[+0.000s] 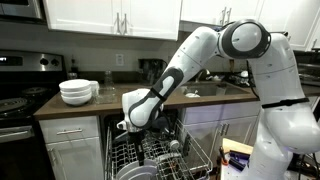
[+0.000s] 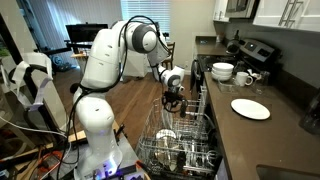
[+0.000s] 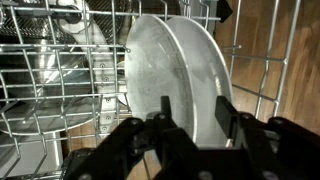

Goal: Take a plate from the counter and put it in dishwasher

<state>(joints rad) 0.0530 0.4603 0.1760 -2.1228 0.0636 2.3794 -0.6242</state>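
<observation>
Gripper (image 3: 202, 112) straddles plate (image 3: 165, 65), upright between dishwasher rack (image 3: 60, 100) tines for support; grip or release unclear

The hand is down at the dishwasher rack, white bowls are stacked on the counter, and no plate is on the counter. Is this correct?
Not quite: a white plate does lie flat on the counter, as an exterior view shows. The rest holds: the hand is down at the dishwasher rack, and the bowls are stacked on the counter.
</observation>
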